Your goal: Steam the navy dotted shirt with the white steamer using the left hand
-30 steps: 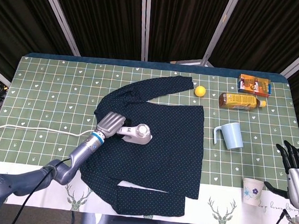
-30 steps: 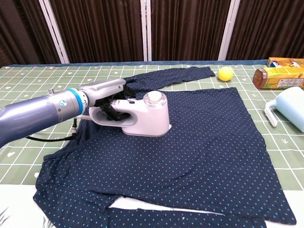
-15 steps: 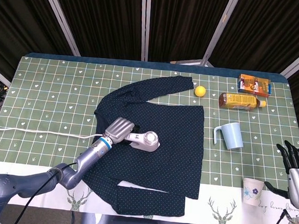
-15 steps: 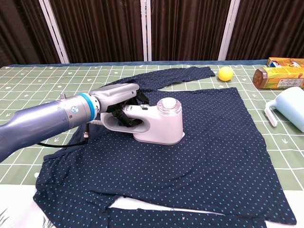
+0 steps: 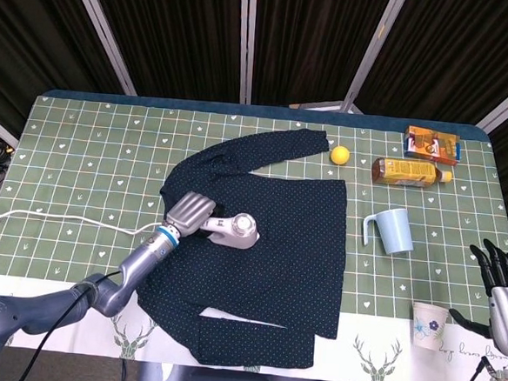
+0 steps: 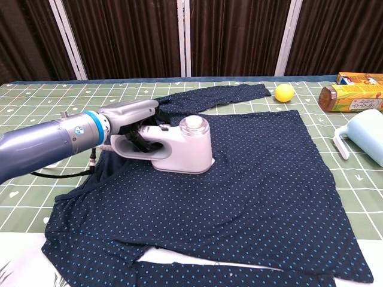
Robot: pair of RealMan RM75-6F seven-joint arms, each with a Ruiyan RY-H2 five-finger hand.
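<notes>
A green checked table [image 5: 83, 135] holds a navy dotted shirt [image 5: 285, 245] spread flat across its middle, one sleeve reaching up toward the far edge. Since half a second ago the white steamer [image 5: 232, 230] has slid back toward the shirt's left side and slightly away from the near edge, returning close to where it sat a second ago; in the chest view it now rests flat on the fabric near the collar end [image 6: 182, 146]. The left arm comes in low from the near left corner, forearm nearly level with the table, and the left hand [image 5: 189, 211] is wrapped around the steamer's handle, fingers [image 6: 140, 133] curled through the loop. A white cord [image 5: 60, 220] trails left from the wrist across the table. The right hand [image 5: 502, 282] hangs at the near right edge, clear of the shirt, fingers pointing up and spread, holding nothing. Other things sit to the right: a blue pitcher [image 5: 391, 231], a bottle [image 5: 408, 172] on its side, an orange box [image 5: 431, 144], a paper cup [image 5: 429, 325], and a yellow ball [image 5: 339, 155] beside the sleeve end.
</notes>
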